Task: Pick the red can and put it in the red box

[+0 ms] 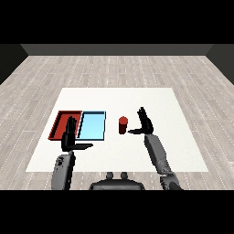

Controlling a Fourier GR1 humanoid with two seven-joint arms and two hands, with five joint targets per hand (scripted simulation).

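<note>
Lighting's pretty flat and even here, no obvious source. The white table (pixel 137 98) reads bright without glare and the grey plank floor (pixel 114 68) stays mid-toned. Shadows are faint, just a dark side on the red can (pixel 123 125) itself. No edge warping.

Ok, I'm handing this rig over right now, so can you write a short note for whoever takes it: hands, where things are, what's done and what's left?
Right hand: open, fingers straight, thumb out toward the red can, just right of it, not curled round it.
Left hand: open, holding nothing, over the near edge of the red tray.
Red can: upright on the white table, right of the light blue tray, outside both trays.
Done: right hand brought up beside the can.
Left: close the hand on the can, lift it, carry it past the blue tray and set it in the red tray.
</note>
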